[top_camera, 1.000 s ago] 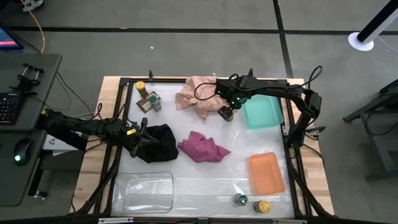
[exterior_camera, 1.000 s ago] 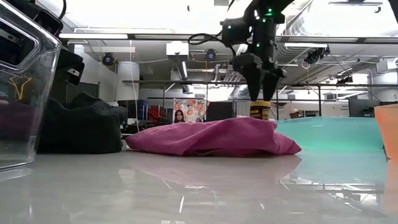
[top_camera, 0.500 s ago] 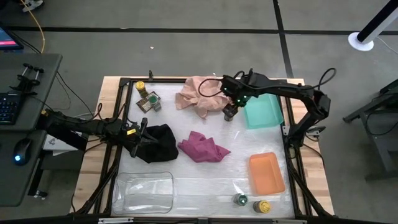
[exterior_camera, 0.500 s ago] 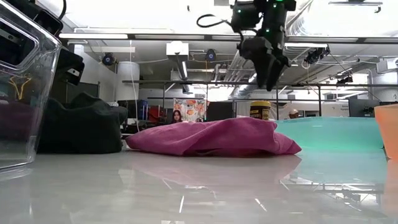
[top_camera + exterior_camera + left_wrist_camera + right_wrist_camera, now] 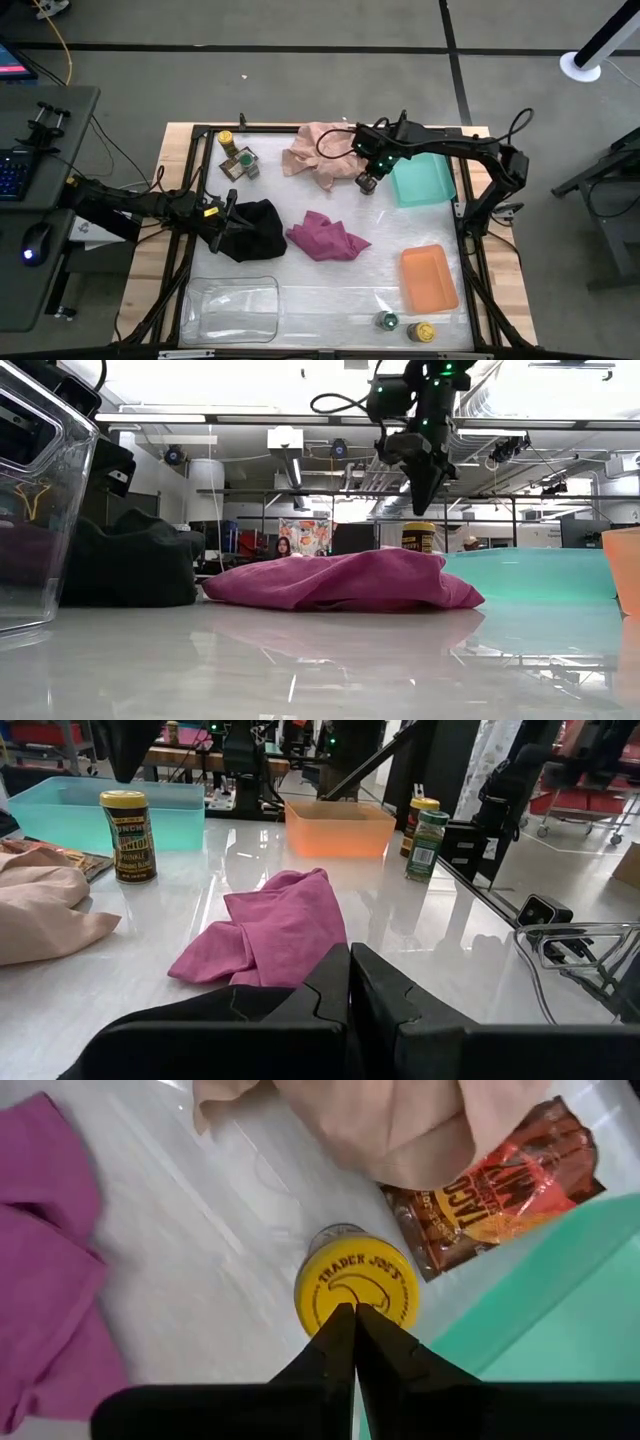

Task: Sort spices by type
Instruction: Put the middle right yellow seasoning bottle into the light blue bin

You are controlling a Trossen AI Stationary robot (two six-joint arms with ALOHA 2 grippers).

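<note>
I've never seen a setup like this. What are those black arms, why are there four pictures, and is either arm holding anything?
Two robot arms work at a white table; each ends in a two-finger gripper. One picture looks straight down, one looks level across the tabletop, and two come from cameras on the wrists.

The right gripper is shut and empty, above a yellow-lidded spice jar standing between a pink cloth and a teal tray. A foil packet lies partly under that cloth.

The left gripper is shut, at a black cloth; I cannot tell whether it grips it.

Also there: a magenta cloth, an orange tray, a clear tray, and more jars at two corners.
</note>
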